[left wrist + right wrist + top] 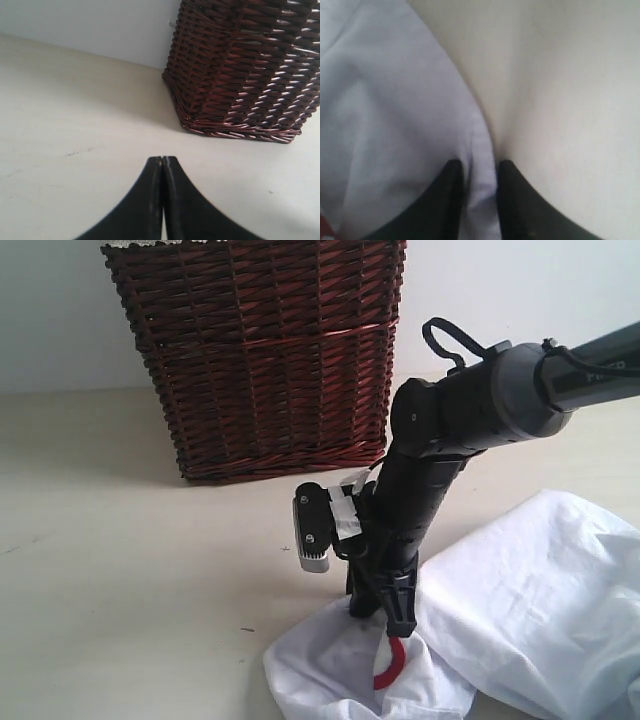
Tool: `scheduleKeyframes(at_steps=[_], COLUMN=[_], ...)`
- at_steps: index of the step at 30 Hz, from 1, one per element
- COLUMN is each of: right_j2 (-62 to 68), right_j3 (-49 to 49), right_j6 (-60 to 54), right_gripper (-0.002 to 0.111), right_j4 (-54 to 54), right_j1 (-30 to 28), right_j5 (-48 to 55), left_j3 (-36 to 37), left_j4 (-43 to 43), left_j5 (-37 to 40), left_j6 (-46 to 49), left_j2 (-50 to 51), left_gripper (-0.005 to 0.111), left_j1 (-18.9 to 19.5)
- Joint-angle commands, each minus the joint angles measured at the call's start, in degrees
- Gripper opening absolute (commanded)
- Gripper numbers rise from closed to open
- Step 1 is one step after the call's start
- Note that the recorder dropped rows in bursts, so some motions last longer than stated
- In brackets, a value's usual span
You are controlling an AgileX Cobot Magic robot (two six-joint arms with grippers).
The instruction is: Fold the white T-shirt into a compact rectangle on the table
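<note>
Right gripper (479, 166) pinches soft white T-shirt (395, 100) fold; left gripper (162, 160) closed.

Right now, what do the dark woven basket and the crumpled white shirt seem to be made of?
The dark red-brown woven basket: wicker or rattan, slightly glossy; interlaced strands catch highlights. The crumpled white T-shirt: soft matte cloth, likely cotton; it folds and wrinkles limply.

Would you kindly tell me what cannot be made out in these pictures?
White T-shirt: exterior view, cut off by the lower and right edges.
Right claw: right wrist view, blurred; cloth between its fingers, grip unclear.
Basket: exterior view, top cut off; contents unseen.
Left claw: outside the exterior view.
</note>
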Motion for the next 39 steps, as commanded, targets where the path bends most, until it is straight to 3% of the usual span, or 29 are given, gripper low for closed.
scheduleKeyframes(at_steps=[1, 9, 15, 19, 24, 27, 32, 34, 39], right_j2=[1.1, -6.2, -17.1, -19.5, -16.5, -15.3, -16.0, -17.6, -25.9], right_j3=[0.4, -1.3, -3.2, -2.2, 1.0, 2.8, 3.5, 3.5, 3.5], right_j6=[-1.0, -1.4, -1.4, -1.4, -1.4, -3.2, -5.9, -5.9, -5.5], right_gripper=[0.0, 0.0, 0.0, 0.0, 0.0, 0.015, 0.065, 0.071, 0.069], right_j4=[-3.5, 5.1, 23.5, 32.9, 34.6, 33.3, 32.3, 32.3, 30.2], right_j1=[-0.3, -0.3, -0.3, -0.3, -0.2, -0.2, -0.2, -0.2, -0.4], right_j5=[-1.8, -8.8, -14.8, -9.7, 2.1, 4.8, 4.5, 3.8, 0.3], left_j3=[0.1, 0.1, 0.1, 0.1, 0.1, 0.1, 0.1, 0.1, 0.1], left_j4=[-0.2, -0.2, -0.2, -0.2, -0.2, -0.2, -0.2, -0.2, -0.2], left_j5=[0.3, 0.3, 0.3, 0.3, 0.3, 0.3, 0.3, 0.3, 0.3], left_j6=[-0.2, -0.2, -0.2, -0.2, -0.2, -0.2, -0.2, -0.2, -0.2], left_j2=[-0.4, -0.4, -0.4, -0.4, -0.4, -0.4, -0.4, -0.4, -0.4], left_gripper=[0.0, 0.0, 0.0, 0.0, 0.0, 0.0, 0.0, 0.0, 0.0], left_j1=[-0.2, -0.2, -0.2, -0.2, -0.2, -0.2, -0.2, -0.2, -0.2])
